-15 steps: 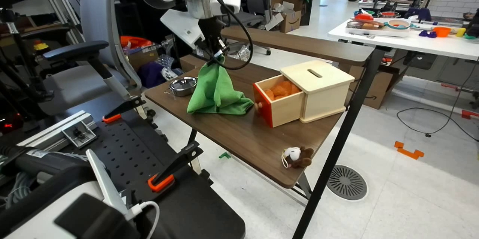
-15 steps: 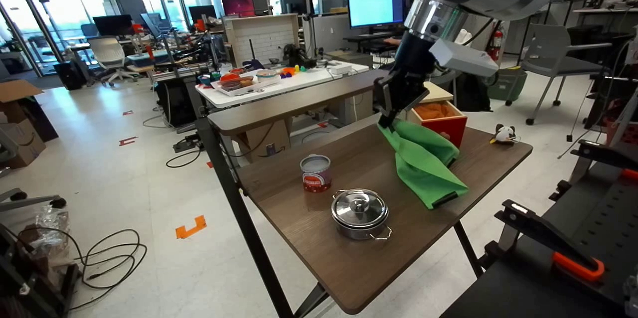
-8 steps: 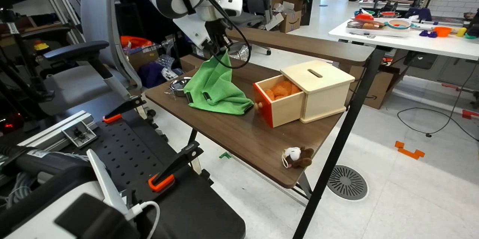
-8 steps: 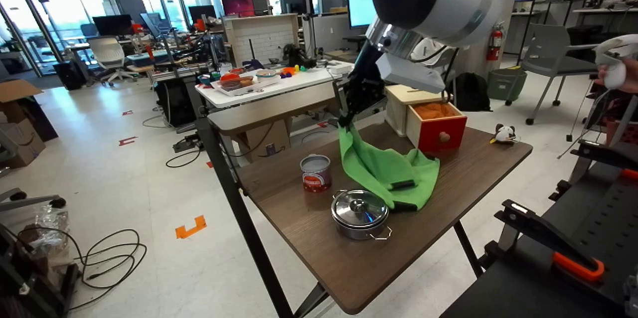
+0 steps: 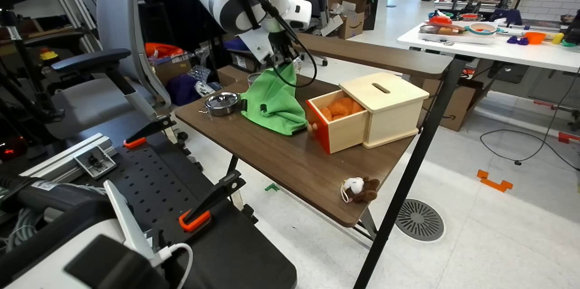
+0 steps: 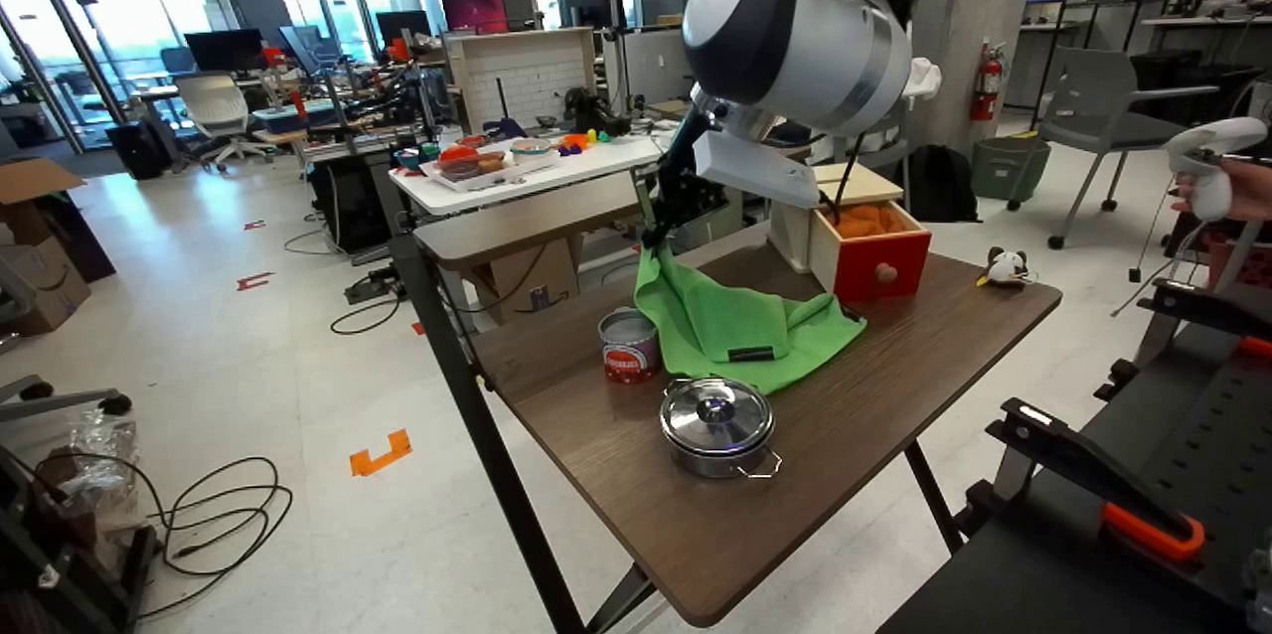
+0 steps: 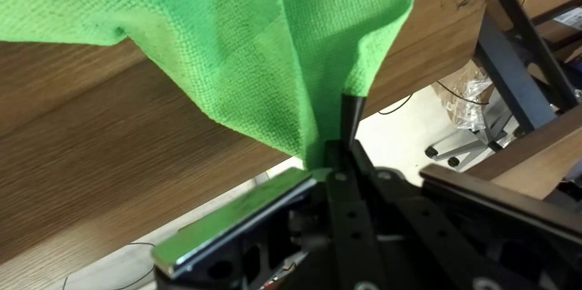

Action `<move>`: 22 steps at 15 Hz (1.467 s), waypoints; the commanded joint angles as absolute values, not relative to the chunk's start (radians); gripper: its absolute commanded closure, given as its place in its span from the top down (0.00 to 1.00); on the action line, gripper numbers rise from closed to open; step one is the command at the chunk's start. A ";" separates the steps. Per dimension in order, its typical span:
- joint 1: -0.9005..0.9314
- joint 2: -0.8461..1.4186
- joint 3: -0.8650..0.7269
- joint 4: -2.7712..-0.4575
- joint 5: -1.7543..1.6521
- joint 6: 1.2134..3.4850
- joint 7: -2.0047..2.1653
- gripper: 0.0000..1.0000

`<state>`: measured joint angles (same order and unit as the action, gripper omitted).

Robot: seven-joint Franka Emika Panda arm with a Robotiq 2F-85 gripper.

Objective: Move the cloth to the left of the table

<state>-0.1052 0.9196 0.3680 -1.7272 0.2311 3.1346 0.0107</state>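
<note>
Pincer [image 7: 348, 147] narrow, pinching one end of the green cloth [image 6: 730, 316]. That end is held up above the counter [image 6: 656, 515]; from there the cloth slopes down in folds, its lower part spread on the counter. A dark strip [image 6: 750, 354] shows on it in an exterior view. Arm [image 6: 795, 38] reaches down from above.

Cloth's position: between box [image 5: 394, 112] and can [image 6: 629, 346]. In an exterior view a low corner sits just beside the knob [image 5: 313, 127] of the drawer [image 5: 346, 136]; contact, cannot tell. Another edge runs just beside the pot [image 6: 717, 427]; touching or apart, cannot tell. Same for the can, whose outline the cloth meets in both exterior views.

Box: pale wood, upright, slotted lid [image 5: 385, 93]. Drawer: red front, pulled partway out, orange soft stuff [image 5: 342, 108] inside. Pot: shiny metal, covered, wire handles. Can: upright, red on its label, near the pot. Toy [image 5: 362, 189]: brown and white, pale loop, near a counter corner, well apart from the cloth. Shelf [image 5: 367, 53]: brown, raised, along one long side of the counter.
</note>
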 commanded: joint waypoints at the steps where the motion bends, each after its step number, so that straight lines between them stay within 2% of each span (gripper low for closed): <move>1: -0.047 1.009 0.295 -1.602 0.211 3.132 0.047 0.01; 2: -0.035 1.024 0.277 -1.586 0.208 3.129 0.050 0.01; 3: -0.024 1.037 0.260 -1.572 0.207 3.126 0.053 0.29; 5: -0.011 1.052 0.242 -1.555 0.208 3.119 0.058 0.36; 13: -0.034 1.006 0.268 -1.627 0.188 3.121 0.022 0.95; 15: -0.065 0.975 0.305 -1.685 0.167 3.109 -0.013 1.00; 22: -0.104 0.949 0.394 -1.742 0.130 2.896 -0.101 1.00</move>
<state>-0.0883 0.9838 0.3686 -1.7131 0.1394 2.9815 -0.0647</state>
